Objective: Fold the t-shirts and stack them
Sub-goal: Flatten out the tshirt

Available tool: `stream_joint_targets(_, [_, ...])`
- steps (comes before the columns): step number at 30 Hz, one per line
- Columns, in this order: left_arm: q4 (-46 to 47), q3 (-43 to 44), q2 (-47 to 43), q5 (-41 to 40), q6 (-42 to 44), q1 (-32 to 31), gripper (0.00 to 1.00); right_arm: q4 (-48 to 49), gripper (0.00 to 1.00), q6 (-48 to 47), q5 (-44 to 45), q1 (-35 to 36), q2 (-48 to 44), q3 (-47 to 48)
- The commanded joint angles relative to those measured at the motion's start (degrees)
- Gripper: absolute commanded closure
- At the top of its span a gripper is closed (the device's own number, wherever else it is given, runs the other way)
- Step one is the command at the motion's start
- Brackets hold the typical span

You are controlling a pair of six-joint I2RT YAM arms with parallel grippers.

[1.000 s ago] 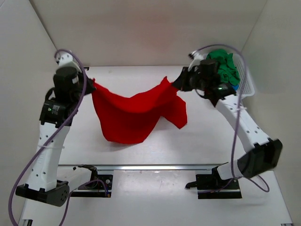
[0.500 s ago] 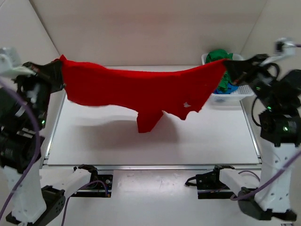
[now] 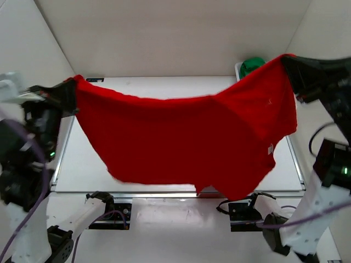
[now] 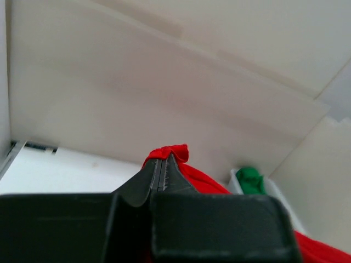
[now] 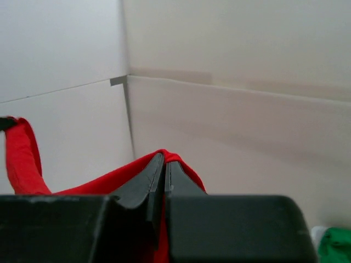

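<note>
The red t-shirt (image 3: pixel 181 139) hangs spread wide in the air between both arms, high above the table, its lower edge sagging toward the near edge. My left gripper (image 3: pixel 73 85) is shut on its left corner, seen in the left wrist view (image 4: pixel 163 155) with red cloth (image 4: pixel 173 152) bunched at the tips. My right gripper (image 3: pixel 286 59) is shut on its right corner, and in the right wrist view (image 5: pixel 164 158) the red cloth (image 5: pixel 98 183) runs off to the left. A green t-shirt (image 3: pixel 252 64) shows behind the red one at the back right. The blue t-shirt is hidden.
The white basket (image 3: pixel 239 68) at the back right is mostly hidden by the red cloth; it shows with the green shirt in the left wrist view (image 4: pixel 233 181). White walls enclose the table (image 3: pixel 82 164) on three sides. The arm bases sit at the near edge.
Both arms have lifted and pulled apart, raising the red t-shirt from a bunched droop over the table to a wide hanging sheet that now covers the basket.
</note>
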Motion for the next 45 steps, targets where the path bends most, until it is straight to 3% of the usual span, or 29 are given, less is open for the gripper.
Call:
stream_joint_targets(1, [3.71,-11.78,2.8,0.8,-0.33,2.3,1.0,6.62,1.0,4.92,-1.72,2.24,9.79,-7.9])
stream_joint_targets(6, [12.32,-26.74,7.45,-1.65,-3.92,5.12,1.0,0.21,1.0,-7.39,11.29,19.45,22.96,-8.19])
stream_joint_targets(10, [16.29,-32.04,18.49,-0.87,-6.74,9.24,1.0,4.5,1.0,-8.46,15.53,24.23,35.27,-8.73])
stream_joint_targets(12, [17.0,-30.64,28.67,-1.3,-6.4,11.44,1.0,3.47,1.0,-9.42,16.93,25.8,47.79,0.19])
stream_joint_targets(14, [15.08,-25.04,37.14,-1.48,-5.87,14.08,1.0,-5.02,1.0,-11.09,17.47,26.86,66.04,16.09])
stream_joint_targets(15, [14.02,-20.75,42.73,-1.74,-6.13,15.65,1.0,-9.16,1.0,-10.92,18.08,27.04,70.84,30.42])
stream_joint_targets(16, [12.88,-18.53,47.57,-0.88,-5.96,17.41,0.99,-10.77,0.77,-10.49,17.91,27.04,79.94,44.14])
stream_joint_targets(17, [10.86,-14.24,49.62,-0.61,-5.87,18.04,0.88,-9.91,0.59,-9.0,17.21,26.43,82.29,45.84])
stream_joint_targets(18, [9.71,-10.28,53.04,0.35,-5.52,20.3,0.83,-5.38,0.48,-7.42,16.08,25.9,80.84,38.29])
stream_joint_targets(19, [8.14,-7.55,54.73,1.41,-4.82,21.63,0.8,-4.38,0.5,-8.1,16.41,25.9,77.08,30.65])
stream_joint_targets(21, [7.42,-7.77,54.14,1.77,-4.3,21.73,0.73,-4.36,0.43,-15.19,23.05,27.39,71.96,23.93])
stream_joint_targets(23, [9.51,-11.55,50.71,2.03,-4.2,21.3,0.67,-6.38,0.42,-20.56,28.68,30.28,67.57,20.04])
stream_joint_targets(26, [11.9,-20.93,42.46,3.87,-5.16,19.98,0.55,-12.87,0.3,-26.03,35.04,32.48,63.78,19.32])
stream_joint_targets(29, [10.06,-26.04,36.84,3.54,-4.64,17.01,0.56,-16.14,0.23,-30.78,41.71,34.69,58.86,14.34])
stream_joint_targets(31, [6.64,-28.86,34.54,2.91,-4.03,16.02,0.55,-16.23,0.32,-32.19,43.56,36.0,52.29,6.87])
stream_joint_targets(32, [5.93,-31.57,32.96,2.56,-4.29,15.24,0.55,-15.36,0.42,-32.11,44.53,35.92,50.43,0.92])
stream_joint_targets(35, [2.76,-37.91,28.83,2.82,-5.51,14.0,0.55,-11.51,1.0,-29.4,43.23,35.22,40.15,-16.3])
stream_joint_targets(37, [2.49,-43.18,25.66,3.7,-5.96,13.48,0.57,-9.3,1.0,-28.16,42.17,34.96,32.17,-28.44])
stream_joint_targets(39, [1.18,-45.39,24.69,2.92,-6.14,11.99,0.57,-9.37,1.0,-27.36,42.25,35.21,28.36,-34.0])
stream_joint_targets(42, [-3.12,-46.36,25.73,2.04,-7.27,9.26,0.57,-10.35,0.76,-25.7,41.74,34.96,24.66,-42.0])
stream_joint_targets(45, [-6.11,-47.85,27.84,0.63,-8.15,6.18,0.58,-9.73,0.7,-23.94,39.01,33.11,20.8,-49.4])
